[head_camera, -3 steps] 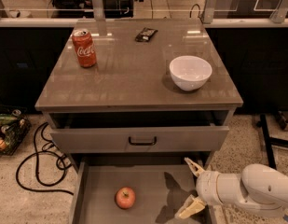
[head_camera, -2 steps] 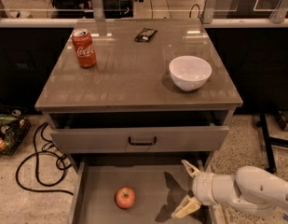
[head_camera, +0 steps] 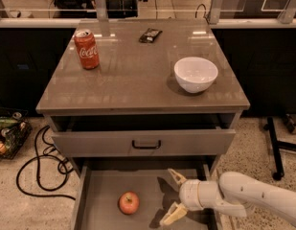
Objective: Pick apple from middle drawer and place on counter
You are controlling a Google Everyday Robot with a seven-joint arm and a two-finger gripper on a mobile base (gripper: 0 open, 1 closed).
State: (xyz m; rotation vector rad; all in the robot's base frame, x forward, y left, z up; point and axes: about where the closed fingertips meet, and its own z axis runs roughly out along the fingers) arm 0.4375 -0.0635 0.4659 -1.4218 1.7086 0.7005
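- The apple (head_camera: 129, 202) sits on the floor of the middle drawer (head_camera: 102, 195), at the lower centre of the frame. It is round with no long axis, and I cannot tell which way its stem points.
- The gripper (head_camera: 172, 196) is just right of the apple, with its fingers spread wide toward it and apart from it.
- The counter (head_camera: 138, 75) fills the upper middle of the frame.

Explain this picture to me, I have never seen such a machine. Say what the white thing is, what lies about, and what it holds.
The white thing is a robot arm ending in a two-finger gripper. The one camera looks down on a cabinet from its front. On the counter stand a red soda can, a white bowl and a small dark item. The middle drawer is pulled out, and an apple lies on its floor. The gripper hangs open beside the apple, holding nothing.
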